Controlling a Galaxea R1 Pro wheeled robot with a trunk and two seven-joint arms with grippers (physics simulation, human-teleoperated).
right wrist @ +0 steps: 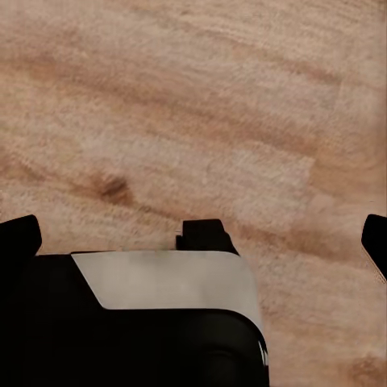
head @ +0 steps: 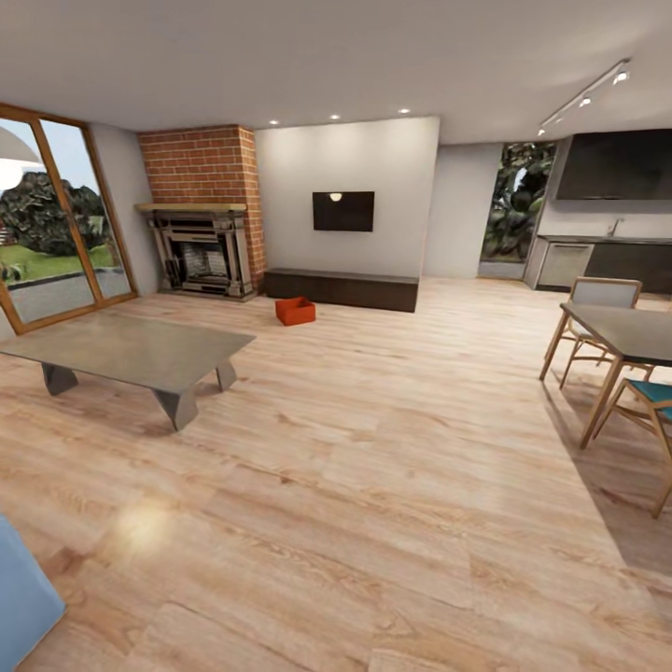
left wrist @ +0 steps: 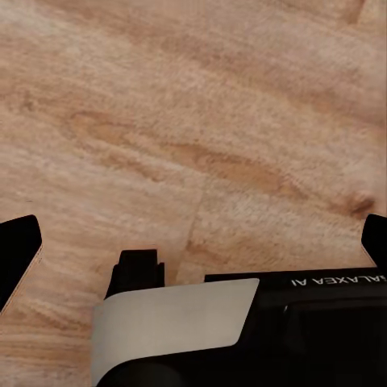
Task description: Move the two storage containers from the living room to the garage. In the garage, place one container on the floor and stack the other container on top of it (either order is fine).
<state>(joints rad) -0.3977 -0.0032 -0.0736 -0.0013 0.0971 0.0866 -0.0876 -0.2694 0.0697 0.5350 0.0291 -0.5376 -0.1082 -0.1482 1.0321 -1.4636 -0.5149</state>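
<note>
Step in hand: we judged this to be the approach, with nothing picked up yet and the garage not reached.
Container: one orange-red storage container point(head: 295, 311) sat on the plank floor point(head: 373, 448) of the living room, just in front of the long low cabinet point(head: 342, 288), between the brick fireplace point(head: 203, 248) and the wall TV point(head: 343, 211). We saw one bin there; a second we could not make out.
Distance: the bin lay well away from us across the room, with the low grey table point(head: 131, 350) to our left and the dining table point(head: 623, 333) and chairs to our right.
Next move: we reckoned the base should roll forward between the two tables toward the bin, then the arms should come down to its walls.
Left gripper point(left wrist: 193, 242): its dark fingertips stood at the two edges of the left wrist view, spread wide, holding nothing, with bare planks beneath.
Right gripper point(right wrist: 193, 234): likewise spread wide and empty above the wood, touching nothing.
</note>
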